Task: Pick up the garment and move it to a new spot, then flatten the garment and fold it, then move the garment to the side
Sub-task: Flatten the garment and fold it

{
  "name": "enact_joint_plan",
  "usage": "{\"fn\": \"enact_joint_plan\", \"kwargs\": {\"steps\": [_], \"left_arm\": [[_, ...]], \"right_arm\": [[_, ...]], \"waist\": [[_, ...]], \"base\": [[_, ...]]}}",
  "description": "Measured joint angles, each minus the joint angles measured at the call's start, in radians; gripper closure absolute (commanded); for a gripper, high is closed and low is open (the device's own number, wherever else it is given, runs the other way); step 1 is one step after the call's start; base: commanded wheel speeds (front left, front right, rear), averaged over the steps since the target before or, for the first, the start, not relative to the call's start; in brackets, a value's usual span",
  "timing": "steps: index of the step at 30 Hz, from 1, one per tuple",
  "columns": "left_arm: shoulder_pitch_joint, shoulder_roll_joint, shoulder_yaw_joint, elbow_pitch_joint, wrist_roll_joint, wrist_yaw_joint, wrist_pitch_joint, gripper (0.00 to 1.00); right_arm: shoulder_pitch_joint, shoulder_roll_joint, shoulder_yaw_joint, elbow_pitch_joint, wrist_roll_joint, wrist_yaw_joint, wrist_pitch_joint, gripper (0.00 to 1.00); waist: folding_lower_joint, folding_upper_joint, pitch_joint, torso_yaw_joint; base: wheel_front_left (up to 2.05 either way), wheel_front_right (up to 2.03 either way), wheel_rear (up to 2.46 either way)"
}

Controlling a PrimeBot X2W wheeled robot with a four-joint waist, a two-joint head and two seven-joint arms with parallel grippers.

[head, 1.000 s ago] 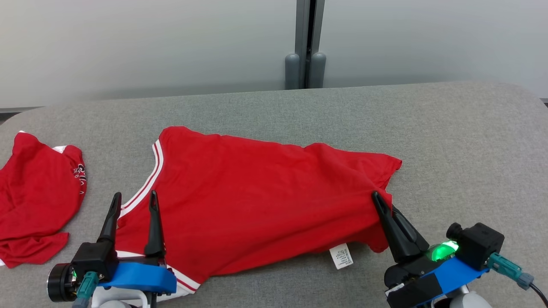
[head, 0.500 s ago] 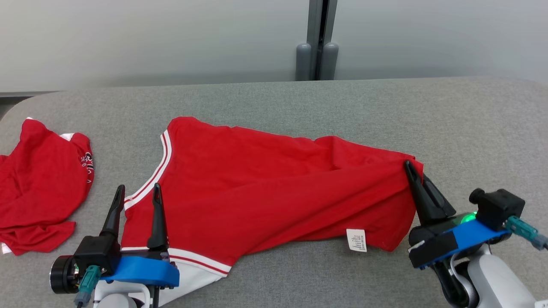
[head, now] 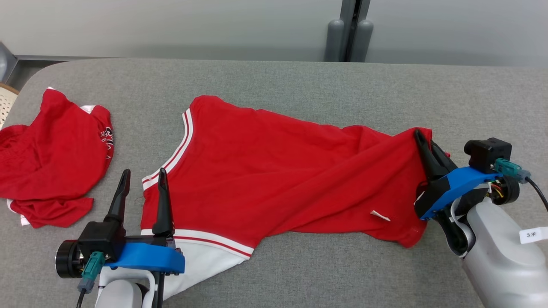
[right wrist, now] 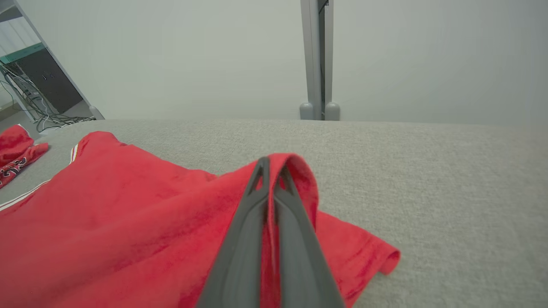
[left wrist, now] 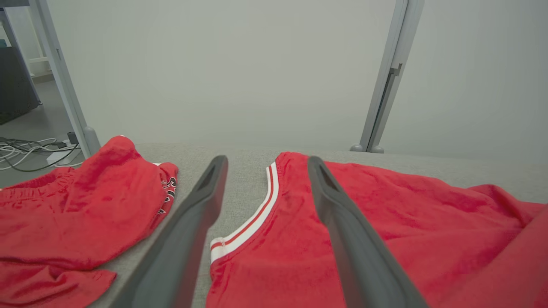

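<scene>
A red garment (head: 274, 171) with white-and-red trim lies spread across the grey table (head: 299, 85). My right gripper (head: 417, 133) is shut on its right edge, and that edge is raised off the table in a fold over the fingertips (right wrist: 267, 161). My left gripper (head: 144, 172) stands open at the garment's left end. One finger (left wrist: 342, 222) is over the red cloth, the other (left wrist: 188, 226) over bare table, and the trimmed edge (left wrist: 252, 218) runs between them. Nothing is gripped there.
A second red garment (head: 51, 158) lies crumpled at the table's left end. A grey post (head: 349, 30) rises behind the table's far edge against a pale wall. A white label (head: 380, 216) shows on the garment near its front hem. Bare table lies at the far right.
The head camera has turned, shifting the whole picture. My right gripper, still shut on the garment's edge, has drawn it to the right and farther away, stretching the cloth. The left gripper stays open.
</scene>
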Motion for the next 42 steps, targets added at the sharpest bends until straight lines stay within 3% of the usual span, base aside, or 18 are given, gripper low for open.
{"fn": "enact_joint_plan", "kwargs": {"steps": [1,2,3,6,13,21,28,42], "left_arm": [[-0.001,0.000,-0.001,0.000,-0.001,0.001,0.000,0.00],[-0.002,0.000,-0.002,0.000,-0.001,0.001,0.000,0.00],[-0.002,0.000,-0.002,0.000,-0.002,0.002,0.000,0.00],[-0.002,0.000,-0.001,0.001,-0.008,0.009,0.000,0.00],[0.004,0.000,0.014,0.002,-0.003,0.011,0.000,0.00],[0.033,0.000,0.024,0.000,0.002,0.010,0.000,0.00],[0.045,0.000,0.026,0.003,0.003,0.008,0.000,0.00],[0.045,0.000,0.016,0.004,0.006,0.000,0.000,0.00]], "right_arm": [[-0.014,0.001,0.006,0.031,0.001,0.000,-0.001,0.74],[-0.023,0.002,0.011,0.056,0.003,0.000,-0.001,0.17],[-0.030,0.003,0.014,0.074,0.010,0.000,-0.002,0.00],[-0.033,-0.003,0.008,0.087,0.017,0.000,-0.004,0.00],[0.057,-0.048,-0.114,-0.065,-0.005,0.000,-0.004,0.00],[0.264,-0.003,-0.211,-0.239,-0.056,0.000,-0.004,0.00],[0.379,0.044,-0.152,-0.281,-0.055,0.000,-0.004,0.00],[0.388,0.062,-0.002,-0.137,0.016,0.000,-0.004,0.00]], "waist": [[0.0000,0.0000,0.003,0.004],[0.0000,0.0000,0.005,0.006],[0.0000,0.0000,0.006,0.008],[0.0000,0.0000,0.003,-0.002],[0.0000,0.0000,-0.014,-0.035],[-0.0001,0.0000,-0.050,-0.068],[-0.0002,0.0000,-0.069,-0.080],[-0.0002,0.0000,-0.064,-0.046]], "base": [[0.00,0.00,0.00],[0.00,0.00,0.00],[0.00,0.00,0.00],[0.00,0.00,0.00],[0.00,0.00,0.00],[0.00,0.00,0.00],[0.00,0.00,0.00],[0.00,0.00,0.00]]}}
